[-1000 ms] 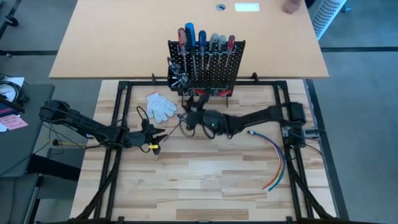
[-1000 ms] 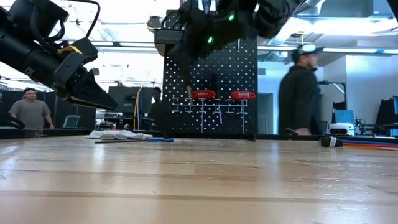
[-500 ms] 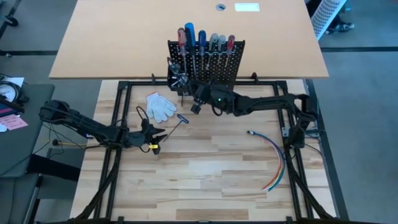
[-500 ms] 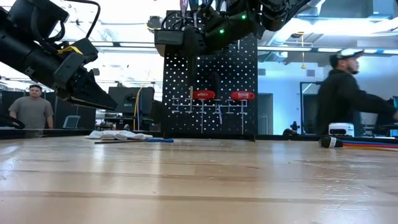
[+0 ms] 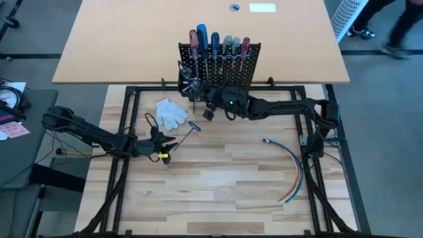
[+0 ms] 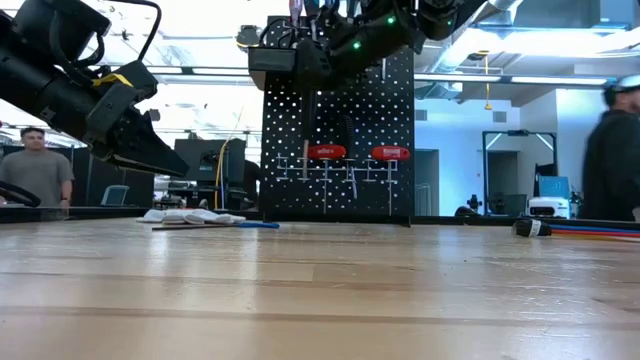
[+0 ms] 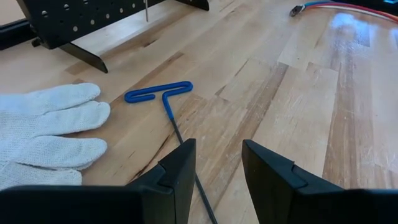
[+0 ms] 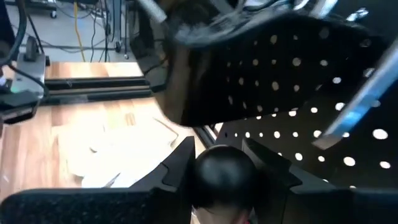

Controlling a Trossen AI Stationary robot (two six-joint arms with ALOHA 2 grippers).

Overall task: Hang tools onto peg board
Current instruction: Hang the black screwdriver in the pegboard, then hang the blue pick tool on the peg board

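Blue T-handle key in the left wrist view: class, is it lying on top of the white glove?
No. The key lies flat on the bare wooden table beside the glove, with a gap between them.

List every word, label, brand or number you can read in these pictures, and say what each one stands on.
None can be read.
White marks on the two red tool handles hanging on the black perforated peg board: too small to read.
White label on the tan tabletop behind the board: blurred, unreadable.

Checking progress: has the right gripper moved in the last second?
Yes. The right gripper went from mid-table up to the peg board, away from the glove.
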